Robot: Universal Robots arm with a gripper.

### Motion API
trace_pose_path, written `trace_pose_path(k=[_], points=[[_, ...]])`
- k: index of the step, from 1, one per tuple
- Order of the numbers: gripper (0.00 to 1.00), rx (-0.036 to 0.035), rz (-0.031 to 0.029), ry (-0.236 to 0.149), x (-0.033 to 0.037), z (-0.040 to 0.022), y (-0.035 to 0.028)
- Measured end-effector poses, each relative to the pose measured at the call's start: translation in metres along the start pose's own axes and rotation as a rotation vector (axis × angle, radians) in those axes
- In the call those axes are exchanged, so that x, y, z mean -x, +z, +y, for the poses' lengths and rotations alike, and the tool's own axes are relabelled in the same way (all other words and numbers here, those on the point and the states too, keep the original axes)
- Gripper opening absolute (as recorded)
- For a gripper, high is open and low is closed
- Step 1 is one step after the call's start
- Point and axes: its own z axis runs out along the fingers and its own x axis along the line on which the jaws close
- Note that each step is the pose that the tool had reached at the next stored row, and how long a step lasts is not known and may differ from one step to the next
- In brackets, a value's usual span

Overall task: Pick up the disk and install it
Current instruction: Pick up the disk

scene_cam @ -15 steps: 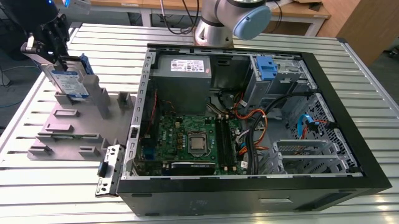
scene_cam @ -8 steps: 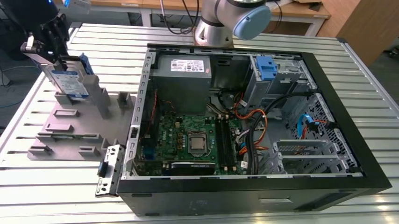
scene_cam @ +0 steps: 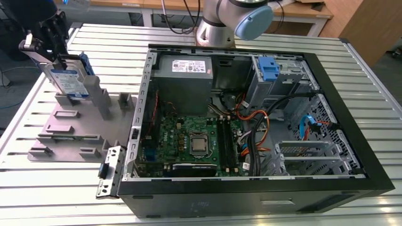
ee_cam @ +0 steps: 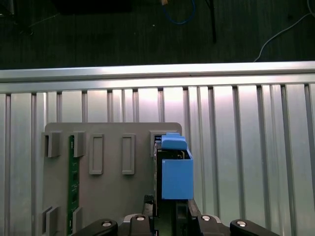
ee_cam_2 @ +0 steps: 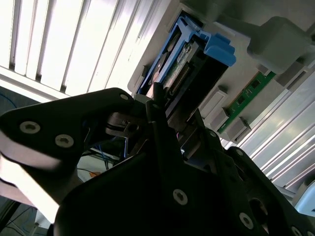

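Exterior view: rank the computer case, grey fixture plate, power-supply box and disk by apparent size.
Largest to smallest:
computer case
grey fixture plate
power-supply box
disk
The disk stands angled to the camera, so its last place is only as it looks here.

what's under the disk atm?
The grey slotted tray, lying on the ribbed metal table. Lower edge of the disk is hidden behind the tray's posts, so contact can't be seen.

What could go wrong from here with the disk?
1. The disk stands on edge at the claw, close beside the grey fixture's upright posts; its blue caddy could catch on them.
2. In the computer case, loose orange and black cables lie near the drive bay holding the blue bracket; they might snag or block the disk.
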Motion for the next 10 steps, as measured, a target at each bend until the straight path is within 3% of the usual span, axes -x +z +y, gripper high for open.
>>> trace_pose_path(k=[10], points=[[0.35, 0.0002, 0.0007, 0.0, 0.0, 0.0, -0.0008]])
